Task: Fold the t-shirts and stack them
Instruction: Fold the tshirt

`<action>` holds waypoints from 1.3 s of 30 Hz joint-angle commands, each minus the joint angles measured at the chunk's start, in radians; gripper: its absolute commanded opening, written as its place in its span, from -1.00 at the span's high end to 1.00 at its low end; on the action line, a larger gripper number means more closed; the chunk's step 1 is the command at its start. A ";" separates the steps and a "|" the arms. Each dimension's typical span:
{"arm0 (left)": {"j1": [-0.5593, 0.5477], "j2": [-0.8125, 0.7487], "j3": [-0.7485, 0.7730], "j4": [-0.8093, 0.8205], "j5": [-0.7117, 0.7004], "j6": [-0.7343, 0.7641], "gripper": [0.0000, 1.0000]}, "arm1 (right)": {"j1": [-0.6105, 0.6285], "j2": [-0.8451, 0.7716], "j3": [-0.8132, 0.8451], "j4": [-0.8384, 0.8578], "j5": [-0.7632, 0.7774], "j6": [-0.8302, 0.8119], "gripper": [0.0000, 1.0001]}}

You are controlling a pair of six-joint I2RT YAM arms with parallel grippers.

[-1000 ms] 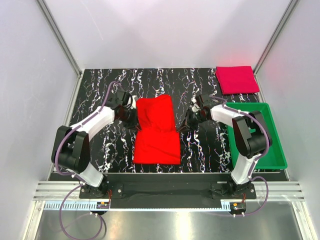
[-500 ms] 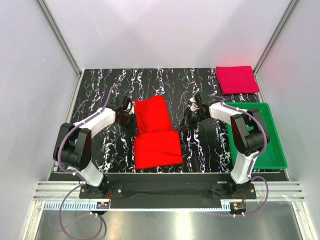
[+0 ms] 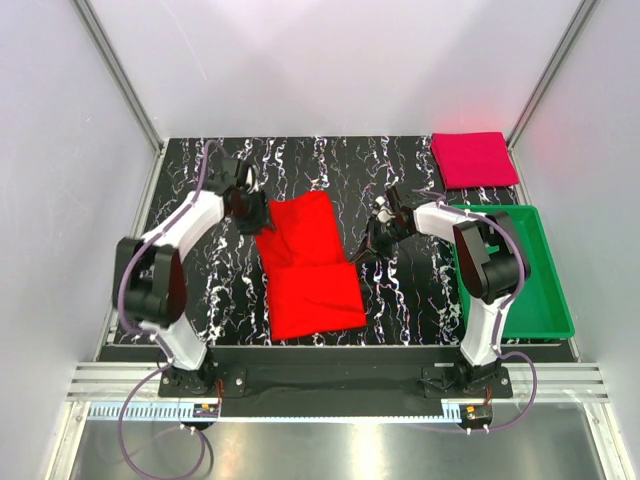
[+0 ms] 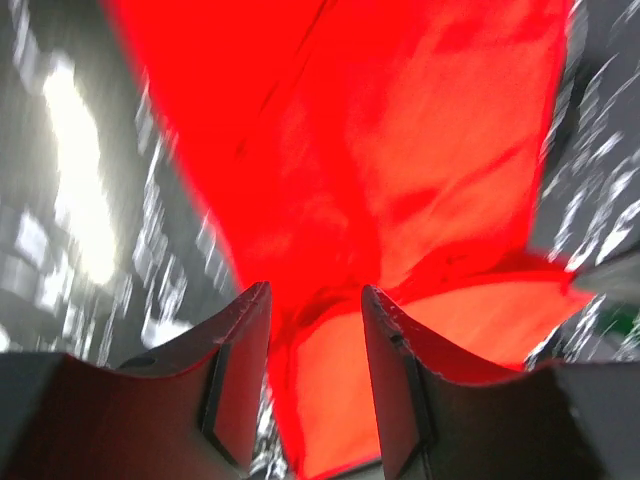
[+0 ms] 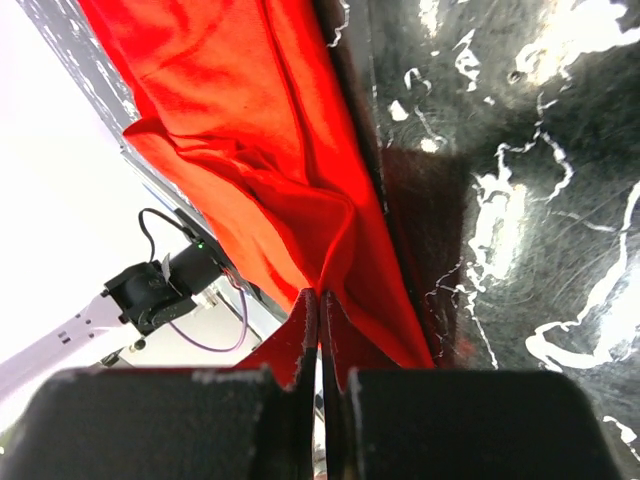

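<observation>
We've got the red shirt (image 3: 305, 265) half-folded on the table (image 3: 410, 290) — left gripper (image 3: 250, 212) at its far-left corner, right gripper (image 3: 365, 245) at its right edge, crimson shirt (image 3: 473, 158) folded back right.

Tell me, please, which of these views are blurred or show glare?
Left wrist: motion-blurred, the red t-shirt and table marbling smeared, with a glare patch at left. Right wrist: sharp; the glossy table mirrors red beside the cloth. Top external: sharp except the motion-blurred left arm, evenly lit.

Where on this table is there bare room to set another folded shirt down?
Bare: the far strip of table left of the crimson t-shirt; the near patch between red t-shirt and green tray. Crowded: the red t-shirt's sides, flanked by left arm and right arm.
</observation>
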 commanded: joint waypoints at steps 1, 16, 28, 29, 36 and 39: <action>-0.004 0.181 0.125 0.091 0.068 0.016 0.09 | 0.001 0.018 0.051 -0.008 -0.038 -0.022 1.00; -0.072 0.620 0.560 0.077 0.128 0.017 0.07 | 0.001 0.041 0.104 -0.015 -0.034 -0.007 1.00; -0.049 0.191 0.199 0.057 0.105 0.147 -0.10 | 0.001 0.044 0.101 -0.018 -0.015 -0.014 1.00; -0.049 0.160 0.176 0.056 0.106 0.160 -0.03 | 0.001 0.046 0.103 -0.018 -0.014 -0.016 1.00; -0.050 0.168 0.070 0.066 0.143 0.180 0.19 | 0.001 0.049 0.092 -0.018 -0.014 -0.020 1.00; -0.052 0.188 0.070 0.068 0.133 0.172 0.15 | 0.002 0.049 0.090 -0.018 -0.014 -0.022 1.00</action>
